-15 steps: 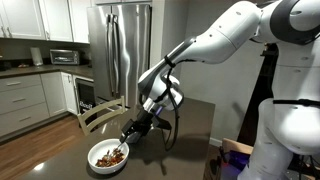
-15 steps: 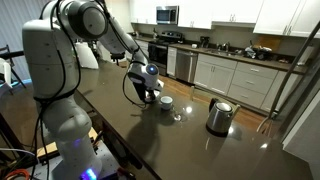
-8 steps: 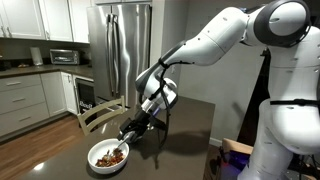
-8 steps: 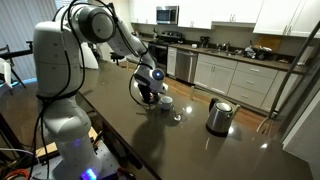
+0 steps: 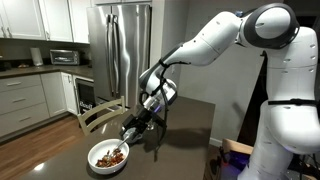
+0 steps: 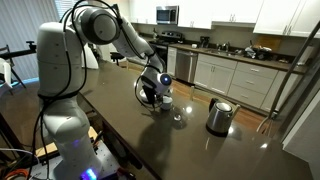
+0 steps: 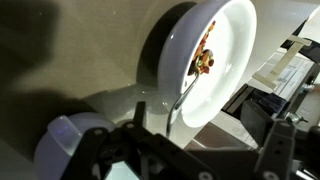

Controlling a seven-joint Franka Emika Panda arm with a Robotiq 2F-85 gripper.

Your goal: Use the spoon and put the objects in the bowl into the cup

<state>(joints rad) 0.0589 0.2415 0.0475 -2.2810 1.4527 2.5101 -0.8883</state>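
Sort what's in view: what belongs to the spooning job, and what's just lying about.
Belongs to the job: the spoon, resting in the bowl; the brown bits; the bowl; the cup.
Lying about: steel kettle; small clear glass; wooden chair.

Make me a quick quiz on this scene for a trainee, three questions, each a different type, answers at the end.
1. True or false: the tip of the spoon is inside the bowl.
2. Where do the bits lie? A in the bowl, B on the floor, C in a pan.
3. Fill in: the spoon rests on the bowl's rim by its ___.
Key: 1 true; 2 A; 3 handle.
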